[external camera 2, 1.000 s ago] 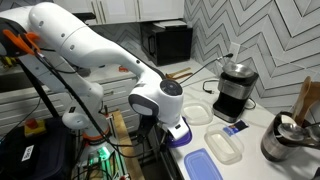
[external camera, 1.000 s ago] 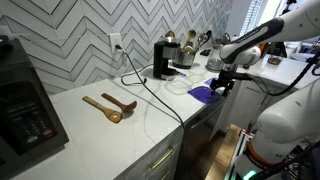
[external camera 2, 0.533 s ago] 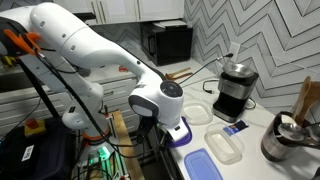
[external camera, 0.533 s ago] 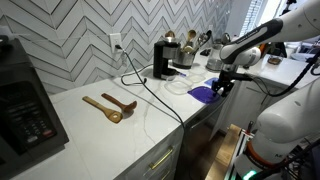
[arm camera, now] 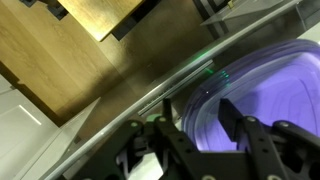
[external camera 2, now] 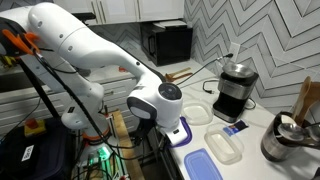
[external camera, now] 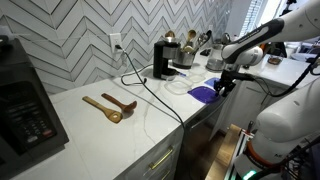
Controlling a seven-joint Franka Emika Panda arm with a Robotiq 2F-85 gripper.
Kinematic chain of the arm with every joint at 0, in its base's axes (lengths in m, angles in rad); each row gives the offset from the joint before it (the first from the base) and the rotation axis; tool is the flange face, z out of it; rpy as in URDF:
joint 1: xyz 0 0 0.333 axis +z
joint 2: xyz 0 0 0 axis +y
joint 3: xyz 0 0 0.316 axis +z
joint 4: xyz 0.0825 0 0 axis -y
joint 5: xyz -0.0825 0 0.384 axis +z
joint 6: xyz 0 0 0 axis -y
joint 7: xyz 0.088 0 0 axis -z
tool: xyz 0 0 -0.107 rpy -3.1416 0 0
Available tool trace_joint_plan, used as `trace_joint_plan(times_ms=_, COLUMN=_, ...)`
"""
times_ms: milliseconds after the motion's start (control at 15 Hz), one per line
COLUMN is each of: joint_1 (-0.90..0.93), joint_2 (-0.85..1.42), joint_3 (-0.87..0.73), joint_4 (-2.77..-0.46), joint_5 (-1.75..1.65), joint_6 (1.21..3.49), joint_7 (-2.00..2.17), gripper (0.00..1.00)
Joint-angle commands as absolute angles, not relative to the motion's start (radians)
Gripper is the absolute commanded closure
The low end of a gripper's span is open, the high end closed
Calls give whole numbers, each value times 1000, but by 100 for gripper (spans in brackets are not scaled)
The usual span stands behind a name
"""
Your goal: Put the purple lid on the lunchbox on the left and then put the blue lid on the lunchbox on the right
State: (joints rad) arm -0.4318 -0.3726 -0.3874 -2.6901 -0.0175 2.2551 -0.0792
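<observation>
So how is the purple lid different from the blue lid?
The purple lid is dark violet; the blue lid is pale sky blue. The purple lid sits right under the gripper, and in the wrist view its rim runs between the fingers. The blue lid lies out in the open with nothing over it. Both are flat with rounded corners and lie on the white counter.

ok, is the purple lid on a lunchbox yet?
Not yet. The purple lid lies flat on the counter at its edge, beneath the gripper.
</observation>
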Motion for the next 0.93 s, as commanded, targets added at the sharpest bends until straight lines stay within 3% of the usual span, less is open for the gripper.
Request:
trace_joint_plan(times_ms=0, joint_1=-443, joint_2=-374, joint_3=-397, joint_4=-2693, joint_5=-13, joint_6=2270, joint_7=-70, gripper=52)
trace_joint_plan(times_ms=67, joint_1=-443, joint_2=-374, joint_3=-398, joint_4=-2692, joint_5=-12, joint_6=2270, joint_7=-71, gripper=54)
trace_joint_plan(times_ms=400, joint_1=-441, joint_2=-370, joint_3=-405, joint_4=-2689, joint_5=-1, joint_6=2272, joint_7=-79, gripper=95)
trace_joint_plan(times_ms=533, joint_1=-441, joint_2=-369, joint_3=-407, joint_4=-2688, joint_5=5, joint_6=2272, joint_7=-81, gripper=100)
trace_joint_plan(times_ms=867, joint_1=-444, joint_2=-379, joint_3=-408, joint_4=-2685, joint_5=9, joint_6=2265, joint_7=-75, gripper=98)
